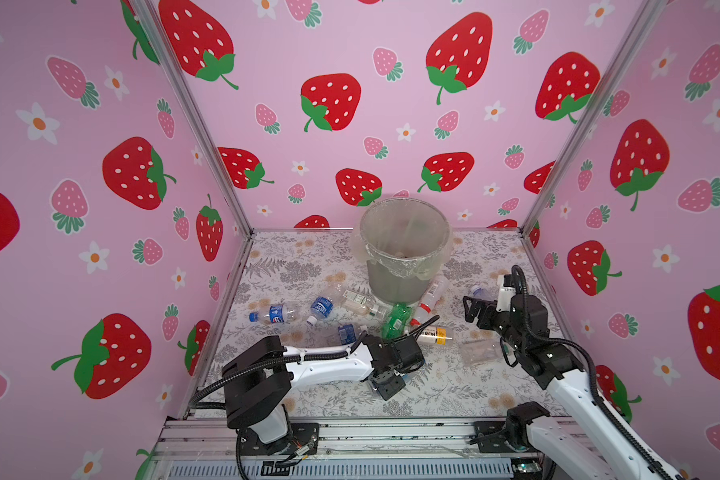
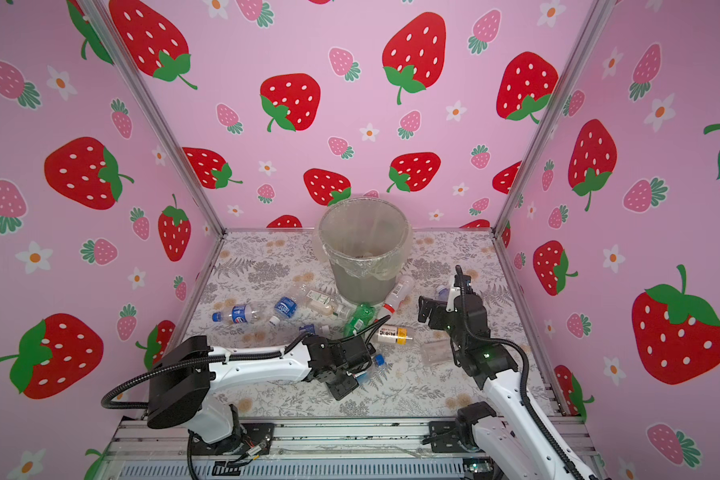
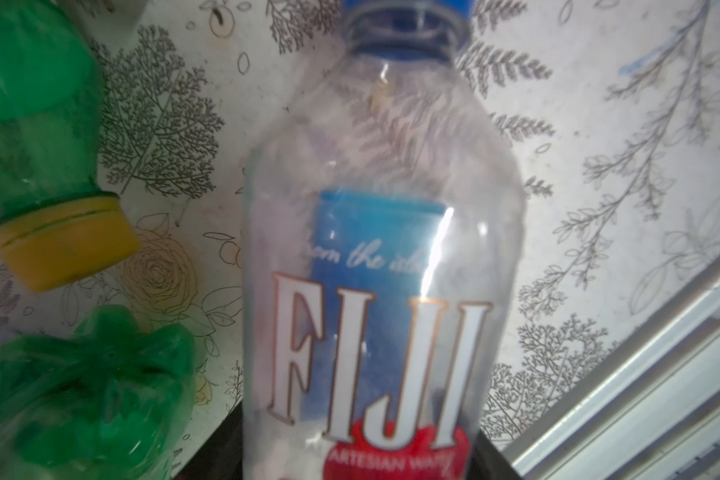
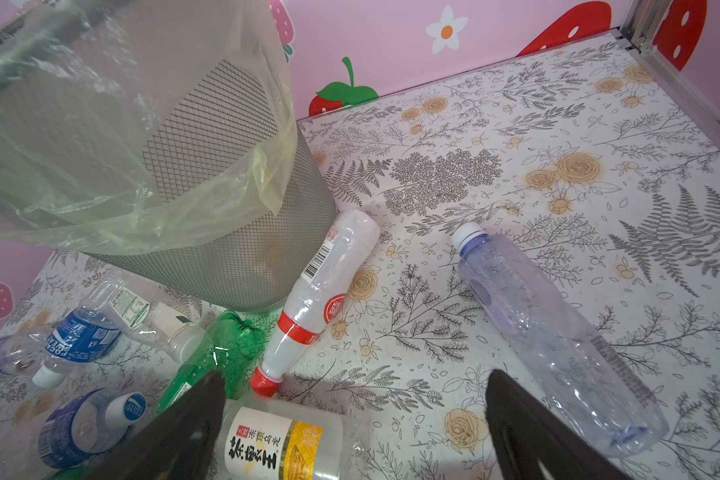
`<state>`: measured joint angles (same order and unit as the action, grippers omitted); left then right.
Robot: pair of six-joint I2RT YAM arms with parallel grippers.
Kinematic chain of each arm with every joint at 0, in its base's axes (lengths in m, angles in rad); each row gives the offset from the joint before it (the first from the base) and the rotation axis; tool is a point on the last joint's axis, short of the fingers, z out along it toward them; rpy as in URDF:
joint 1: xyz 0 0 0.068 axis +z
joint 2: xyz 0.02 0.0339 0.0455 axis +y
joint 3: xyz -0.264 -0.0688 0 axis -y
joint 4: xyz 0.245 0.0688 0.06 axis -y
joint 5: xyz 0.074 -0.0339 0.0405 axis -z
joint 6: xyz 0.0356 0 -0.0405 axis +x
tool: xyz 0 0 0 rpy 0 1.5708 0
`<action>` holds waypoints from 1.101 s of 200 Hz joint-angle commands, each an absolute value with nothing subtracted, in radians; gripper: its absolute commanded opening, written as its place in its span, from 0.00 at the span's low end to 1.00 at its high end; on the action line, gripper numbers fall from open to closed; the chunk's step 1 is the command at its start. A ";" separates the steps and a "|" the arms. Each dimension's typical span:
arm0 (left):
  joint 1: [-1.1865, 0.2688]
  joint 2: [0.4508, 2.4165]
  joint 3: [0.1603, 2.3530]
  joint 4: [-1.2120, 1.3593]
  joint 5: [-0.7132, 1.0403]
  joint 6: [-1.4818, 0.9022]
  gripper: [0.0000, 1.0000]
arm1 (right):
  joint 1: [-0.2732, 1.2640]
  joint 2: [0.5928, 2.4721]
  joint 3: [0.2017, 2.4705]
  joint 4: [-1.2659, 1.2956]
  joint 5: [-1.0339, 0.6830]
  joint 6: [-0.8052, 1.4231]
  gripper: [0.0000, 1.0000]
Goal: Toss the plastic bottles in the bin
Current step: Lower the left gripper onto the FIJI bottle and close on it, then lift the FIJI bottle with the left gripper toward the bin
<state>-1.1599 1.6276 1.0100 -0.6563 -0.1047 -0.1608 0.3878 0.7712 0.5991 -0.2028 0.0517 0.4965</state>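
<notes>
Fiji bottle straddled by low left gripper; right gripper raised, splayed.

Lab test booth — strawberry-print walls, aluminium frame

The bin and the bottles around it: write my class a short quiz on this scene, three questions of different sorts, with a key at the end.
1. True or false: the bin stands upright on the table.
2. In the left wrist view, what colour is the cap of the Fiji bottle? A red, B blue, C yellow.
3. One word: is the right hand open or shut?

Key: 1 true; 2 B; 3 open.
</notes>
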 commanded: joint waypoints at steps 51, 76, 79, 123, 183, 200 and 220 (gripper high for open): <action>-1.166 1.626 1.159 -0.769 -0.129 -0.194 0.48 | 0.380 0.768 0.593 -0.191 0.041 0.495 0.99; -1.166 1.603 1.194 -0.776 -0.128 -0.199 0.48 | 0.380 0.777 0.604 -0.190 0.038 0.494 0.99; -1.167 1.598 1.198 -0.776 -0.131 -0.202 0.48 | 0.380 0.777 0.604 -0.189 0.037 0.493 0.99; -1.166 1.530 1.232 -0.785 -0.167 -0.235 0.47 | 0.377 0.767 0.602 -0.195 0.046 0.488 0.99; -1.163 1.438 1.248 -0.783 -0.238 -0.281 0.47 | 0.376 0.750 0.587 -0.200 0.058 0.486 0.99; -1.163 1.416 1.255 -0.785 -0.248 -0.290 0.47 | 0.375 0.746 0.582 -0.201 0.058 0.487 0.99; -1.163 1.385 1.261 -0.781 -0.252 -0.299 0.47 | 0.375 0.744 0.578 -0.203 0.061 0.485 0.99</action>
